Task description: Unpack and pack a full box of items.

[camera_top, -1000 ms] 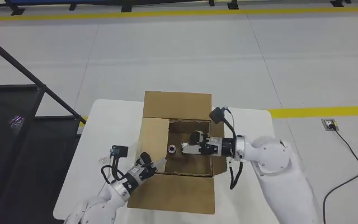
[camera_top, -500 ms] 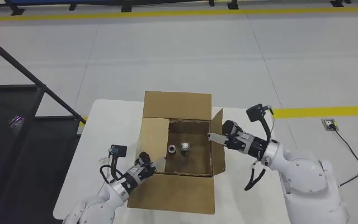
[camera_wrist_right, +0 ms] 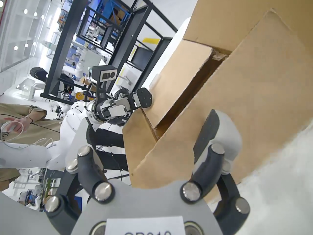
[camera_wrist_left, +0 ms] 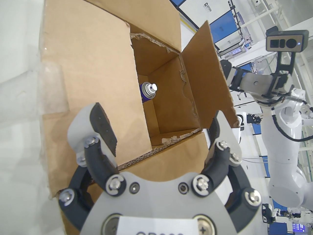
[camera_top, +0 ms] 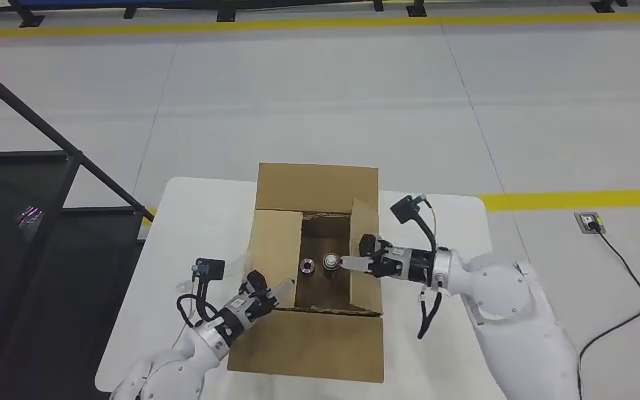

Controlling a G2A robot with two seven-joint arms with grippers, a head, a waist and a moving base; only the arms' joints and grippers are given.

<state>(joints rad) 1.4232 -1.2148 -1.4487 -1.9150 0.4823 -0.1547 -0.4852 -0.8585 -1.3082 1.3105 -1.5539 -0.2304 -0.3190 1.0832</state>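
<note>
On white tabletop: cardboard box, flaps open. At left claw: spread wide, holding nothing, just over the box's near-left corner. Inside the box, on its floor: spray can, upright, nozzle up. At right claw: spread open against the outer side of the raised right flap, clamping nothing.

So the brown cardboard box sits mid-desk on the white desk, with its far and near flaps folded out flat, its left flap folded in over the opening and its right flap standing up. Inside, a silver-topped spray can stands upright, and a small dark round item is just left of it. The left gripper is over the box's near-left corner. The right gripper is at the upright flap, with both fingers on the flap's outer side.
</note>
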